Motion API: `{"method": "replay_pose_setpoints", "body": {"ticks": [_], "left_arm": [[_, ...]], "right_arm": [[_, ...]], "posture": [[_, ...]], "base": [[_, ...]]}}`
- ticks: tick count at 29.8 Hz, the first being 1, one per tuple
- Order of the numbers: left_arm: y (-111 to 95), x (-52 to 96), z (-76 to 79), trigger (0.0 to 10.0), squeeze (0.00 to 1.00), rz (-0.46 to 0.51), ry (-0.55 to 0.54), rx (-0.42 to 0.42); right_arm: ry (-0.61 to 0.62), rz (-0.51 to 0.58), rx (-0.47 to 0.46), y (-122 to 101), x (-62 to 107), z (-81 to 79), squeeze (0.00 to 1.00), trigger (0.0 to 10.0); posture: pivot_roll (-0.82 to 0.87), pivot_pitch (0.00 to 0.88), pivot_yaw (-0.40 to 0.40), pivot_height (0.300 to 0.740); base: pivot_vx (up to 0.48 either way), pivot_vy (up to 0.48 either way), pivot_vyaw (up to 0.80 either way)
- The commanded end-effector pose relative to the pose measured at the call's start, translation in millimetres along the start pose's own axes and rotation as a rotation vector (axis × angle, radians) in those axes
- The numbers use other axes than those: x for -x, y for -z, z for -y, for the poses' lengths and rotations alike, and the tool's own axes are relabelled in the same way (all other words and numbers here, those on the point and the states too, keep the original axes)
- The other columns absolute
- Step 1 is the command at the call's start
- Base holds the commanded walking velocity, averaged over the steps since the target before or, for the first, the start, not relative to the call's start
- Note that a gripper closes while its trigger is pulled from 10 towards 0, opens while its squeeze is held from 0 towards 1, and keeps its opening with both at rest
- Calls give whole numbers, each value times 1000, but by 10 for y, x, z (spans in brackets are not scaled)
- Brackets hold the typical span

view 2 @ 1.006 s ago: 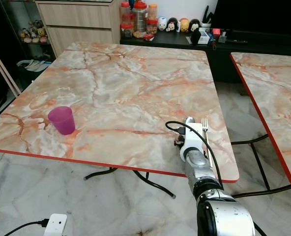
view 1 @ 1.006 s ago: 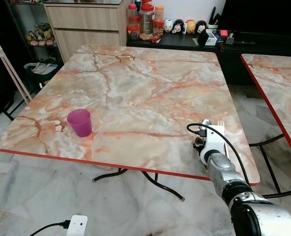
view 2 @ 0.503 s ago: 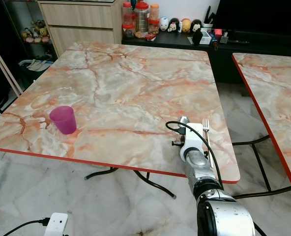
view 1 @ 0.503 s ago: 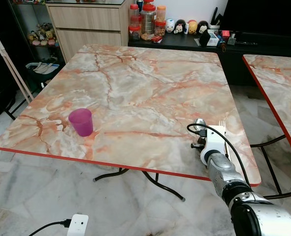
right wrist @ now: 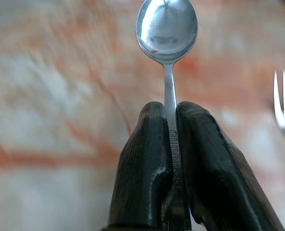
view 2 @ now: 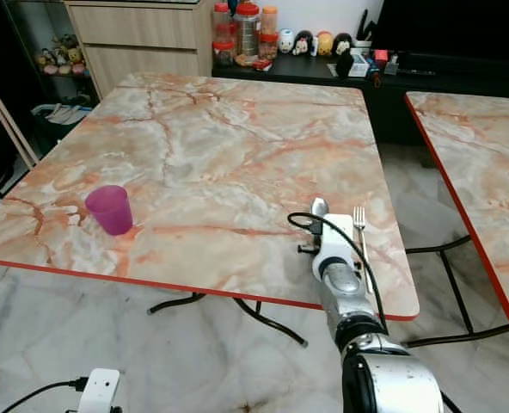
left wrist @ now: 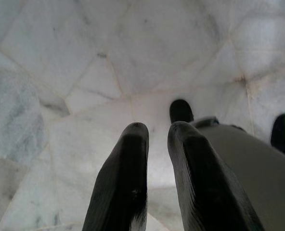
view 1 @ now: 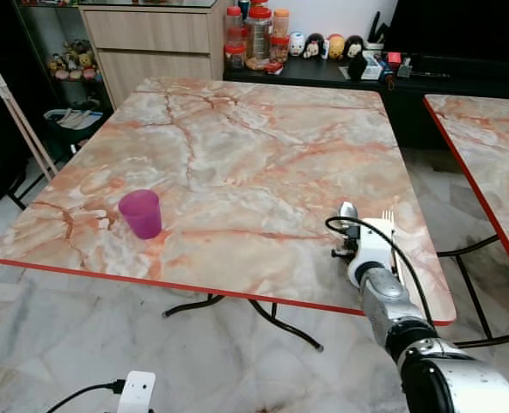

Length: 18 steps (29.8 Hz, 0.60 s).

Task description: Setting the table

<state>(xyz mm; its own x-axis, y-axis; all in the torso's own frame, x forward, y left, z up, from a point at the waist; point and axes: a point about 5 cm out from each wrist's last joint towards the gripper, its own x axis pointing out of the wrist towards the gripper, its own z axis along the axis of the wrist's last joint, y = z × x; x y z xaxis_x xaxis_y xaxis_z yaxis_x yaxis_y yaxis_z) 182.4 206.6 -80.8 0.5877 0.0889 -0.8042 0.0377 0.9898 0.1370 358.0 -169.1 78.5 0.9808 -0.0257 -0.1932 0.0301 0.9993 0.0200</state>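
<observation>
Left eye view: a marble-patterned table (view 1: 237,146) with a red edge, seen from its near side. Purple cup (view 1: 141,213) upright toward the near-left corner, at about eight o'clock from the table's middle. Right gripper (view 1: 351,225) out over the near-right part of the top, at about five o'clock from the middle, on the end of a silver arm wrapped by a black cable. Spoon (view 1: 347,212) poking forward from the gripper, bowl pointing to twelve o'clock. Fork (view 1: 389,225) flat on the table just beside the wrist at three o'clock, tines away from the robot. Second table (view 1: 487,146) of the same pattern off to the right, well apart. Jars and small figures on a dark sideboard (view 1: 323,70) at twelve o'clock, beyond the far edge.

Right eye view: same layout, spoon bowl (view 2: 319,206) just ahead of the white wrist housing, fork at its three o'clock.

Left wrist view: left gripper (left wrist: 158,139) hanging over pale floor tiles (left wrist: 84,57) — fingers nearly together with a thin gap, nothing between them.

Right wrist view: black fingers (right wrist: 147,159) clamped on the spoon's handle, bowl at twelve o'clock over blurred marble — fork tines at three o'clock, apart from the spoon.
</observation>
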Motion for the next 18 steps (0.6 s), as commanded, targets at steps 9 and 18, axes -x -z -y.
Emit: {"method": "replay_pose_setpoints", "body": {"ticks": [9, 18], "left_arm": [[-35, -9, -13, 10000, 0, 0, -20, 9], [-137, -24, -30, 10000, 0, 32, -38, 32]], "right_arm": [[-39, 197, 17, -220, 24, -61, 0, 10000], [-157, 407, 85, -218, 343, -167, 0, 10000]], "posture": [[27, 0, -22, 740], [-6, 0, -16, 740]], "base": [[0, 0, 0], [0, 0, 0]]}}
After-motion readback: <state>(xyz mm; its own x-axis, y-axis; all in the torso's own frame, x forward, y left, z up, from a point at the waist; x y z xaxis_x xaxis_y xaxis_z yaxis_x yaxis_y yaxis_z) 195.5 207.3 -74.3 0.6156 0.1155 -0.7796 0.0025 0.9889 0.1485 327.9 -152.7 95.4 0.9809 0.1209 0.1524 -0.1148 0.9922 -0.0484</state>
